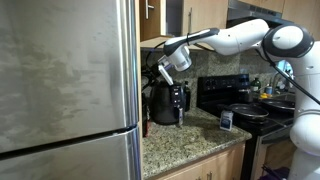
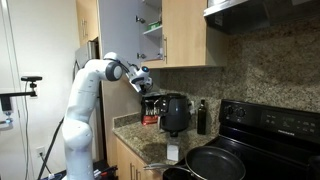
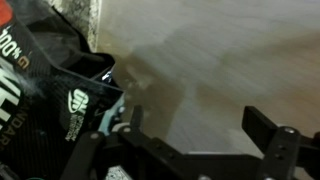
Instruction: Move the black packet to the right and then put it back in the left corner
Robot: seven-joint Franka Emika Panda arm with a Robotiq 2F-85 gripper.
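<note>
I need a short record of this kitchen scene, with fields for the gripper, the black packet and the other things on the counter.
gripper: open, holding nothing
black packet: in the wrist view beside the gripper, outside the jaws; white print shows
counter: speckled granite, between fridge and stove
air fryer: black, upright on the counter
timer: small, white-faced, on the counter near the stove
pans: dark, on the stove
</note>
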